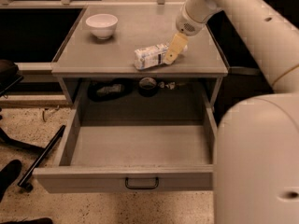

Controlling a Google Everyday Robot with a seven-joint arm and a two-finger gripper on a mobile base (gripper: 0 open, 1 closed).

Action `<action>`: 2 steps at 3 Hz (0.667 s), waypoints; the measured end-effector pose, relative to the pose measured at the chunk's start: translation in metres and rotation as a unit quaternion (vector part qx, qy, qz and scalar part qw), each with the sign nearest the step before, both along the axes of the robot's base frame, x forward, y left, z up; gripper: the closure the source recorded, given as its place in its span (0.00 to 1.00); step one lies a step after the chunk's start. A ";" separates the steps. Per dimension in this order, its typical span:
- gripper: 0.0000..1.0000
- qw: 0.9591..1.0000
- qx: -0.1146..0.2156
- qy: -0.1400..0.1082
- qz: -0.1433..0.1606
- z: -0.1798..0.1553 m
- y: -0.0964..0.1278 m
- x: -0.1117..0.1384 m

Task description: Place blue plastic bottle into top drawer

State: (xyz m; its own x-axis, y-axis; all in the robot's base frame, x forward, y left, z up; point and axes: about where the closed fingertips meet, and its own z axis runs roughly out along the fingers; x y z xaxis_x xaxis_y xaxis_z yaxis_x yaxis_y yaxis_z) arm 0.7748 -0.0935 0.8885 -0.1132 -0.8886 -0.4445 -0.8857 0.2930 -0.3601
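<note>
The blue plastic bottle [150,56] lies on its side on the grey cabinet top [135,29], near the front edge, with its pale label toward me. My gripper [171,55] reaches down from the upper right and its cream fingers sit at the bottle's right end, at the cap side. The top drawer [140,146] is pulled fully out below, plain grey inside with nothing in it, and has a small dark bar handle [141,184] on its front panel.
A white bowl [102,25] stands at the back left of the cabinet top. Dark objects [110,89] lie on the shelf behind the drawer. My arm's large white body [257,162] fills the right foreground. A chair base [39,157] lies on the floor at left.
</note>
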 end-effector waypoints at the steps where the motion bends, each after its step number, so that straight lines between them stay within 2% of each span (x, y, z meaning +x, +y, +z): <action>1: 0.00 0.999 0.001 0.032 0.019 -0.035 0.011 0.016; 2: 0.19 0.997 -0.017 0.055 0.051 -0.044 0.026 0.016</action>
State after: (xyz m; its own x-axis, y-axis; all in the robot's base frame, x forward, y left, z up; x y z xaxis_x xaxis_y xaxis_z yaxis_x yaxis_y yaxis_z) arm 0.7910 -0.0680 0.8445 -0.0680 -0.9125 -0.4034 -0.9447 0.1889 -0.2682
